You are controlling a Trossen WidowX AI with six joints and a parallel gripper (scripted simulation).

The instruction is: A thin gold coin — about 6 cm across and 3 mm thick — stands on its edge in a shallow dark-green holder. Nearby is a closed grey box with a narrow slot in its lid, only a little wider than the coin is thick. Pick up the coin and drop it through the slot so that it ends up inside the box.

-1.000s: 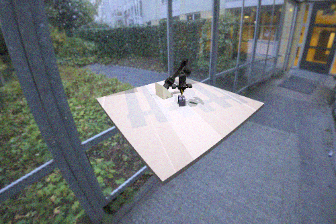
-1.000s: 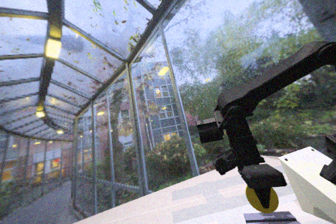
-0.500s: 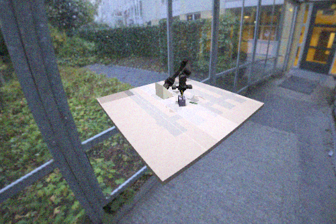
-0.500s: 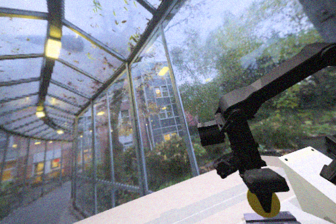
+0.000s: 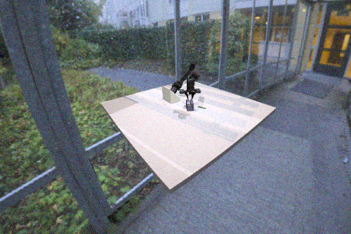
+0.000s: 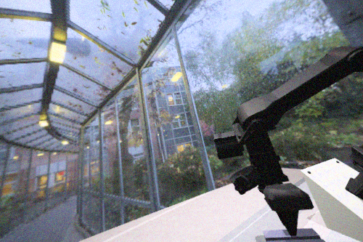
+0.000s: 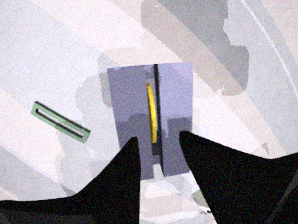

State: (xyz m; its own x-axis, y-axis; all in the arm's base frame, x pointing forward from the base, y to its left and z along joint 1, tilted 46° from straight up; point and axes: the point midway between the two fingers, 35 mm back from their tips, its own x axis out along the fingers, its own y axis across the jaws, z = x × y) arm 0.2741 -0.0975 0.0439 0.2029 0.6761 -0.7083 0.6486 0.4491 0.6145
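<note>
The closed grey box [image 5: 189,106] [image 6: 274,235] [image 7: 129,100] looks purplish. A narrow slot runs along its lid. The gold coin [image 7: 151,115] shows in the wrist view as a thin yellow edge within the slot line, in line with it. No coin stands above the lid in the exterior view; how deep it sits cannot be told. My gripper [image 5: 189,99] [image 7: 160,136] is open and empty just over the lid, its fingertips on either side of the slot, near the coin's lower end in the wrist view. The green holder [image 5: 201,107] [image 7: 86,136] lies empty beside the box.
A pale block with a sloping side [image 5: 168,95] [image 6: 335,187] stands on the tabletop [image 5: 165,149] [image 6: 174,227] beside the arm, a short way from the box. Grey shadow-like patches cover parts of the tabletop.
</note>
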